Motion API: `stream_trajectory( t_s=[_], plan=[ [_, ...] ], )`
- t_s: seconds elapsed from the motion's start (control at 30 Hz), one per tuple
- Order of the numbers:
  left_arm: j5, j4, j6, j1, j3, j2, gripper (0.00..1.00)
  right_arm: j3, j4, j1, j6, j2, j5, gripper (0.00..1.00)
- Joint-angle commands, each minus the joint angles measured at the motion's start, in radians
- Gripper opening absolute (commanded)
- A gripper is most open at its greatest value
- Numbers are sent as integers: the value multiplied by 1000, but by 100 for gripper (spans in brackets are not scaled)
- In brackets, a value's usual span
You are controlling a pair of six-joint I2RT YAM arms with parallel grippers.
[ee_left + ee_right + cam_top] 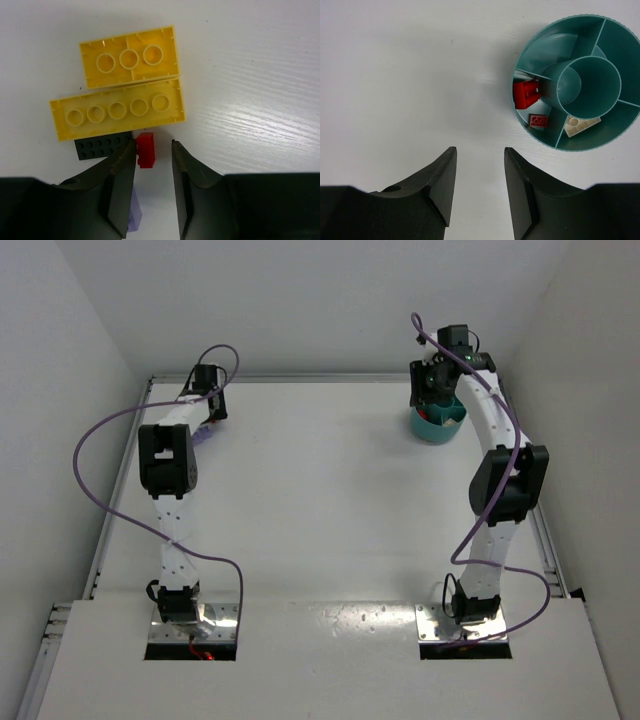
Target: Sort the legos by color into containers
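Light, rigid and likely slick, the small red brick [146,150] lies unpinched between the spread jaws of the left claw [153,146]; squeezing its flat opposite sides looks safest.

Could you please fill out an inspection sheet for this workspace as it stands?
Surface: white table, faint grain.
Job's things: teal dish holds two red bricks and a cream piece; on the table lie two yellow bricks, a black brick, a small red brick and a pale purple brick.
Clutter: nothing seen.
Grippers: left gripper open, straddling the small red brick; right gripper open, empty, beside the dish.
Cables: purple cables loop off both arms.
Surroundings: white walls.
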Motion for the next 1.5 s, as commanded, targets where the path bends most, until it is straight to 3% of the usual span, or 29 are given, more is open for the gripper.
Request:
stream_trajectory(
  t_s=[0.0, 0.23, 0.37, 0.57, 0.77, 0.8, 0.93, 1.03, 1.1, 1.27, 1.37, 1.47],
  plan=[
    [1, 4, -4, 10, 45, 15, 39, -11, 23, 2, 7, 8, 4, 44],
    [12, 4, -4, 10, 45, 15, 28, -11, 23, 2, 7, 8, 4, 44],
    [53, 4, 5, 10, 7, -25, 15, -34, 23, 2, 7, -15, -24, 44],
    [222, 4, 5, 10, -166, -196, 9, -168, 77, 2, 52, -84, -306, 44],
    [746, 125, 44, 20, -560, -592, 6, -425, 257, 12, 213, -182, -747, 45],
    [885, 125, 44, 20, -596, -634, 6, -460, 293, 12, 244, -194, -791, 46],
    [1226, 113, 26, 20, -725, -764, 6, -618, 501, 22, 407, -248, -949, 48],
    [1398, 113, -7, 20, -800, -823, 6, -628, 571, 44, 435, -259, -1019, 48],
    [1414, 113, -19, 11, -840, -865, 6, -637, 626, 68, 467, -269, -1076, 47],
    [1471, 136, -10, -40, -891, -955, 5, -619, 640, 142, 469, -288, -1067, 46],
    [1462, 159, -57, -66, -914, -1007, 5, -525, 426, 208, 226, -318, -934, 46],
    [1462, 170, -105, -75, -923, -1031, 5, -509, 374, 260, 108, -351, -758, 48]
  ],
)
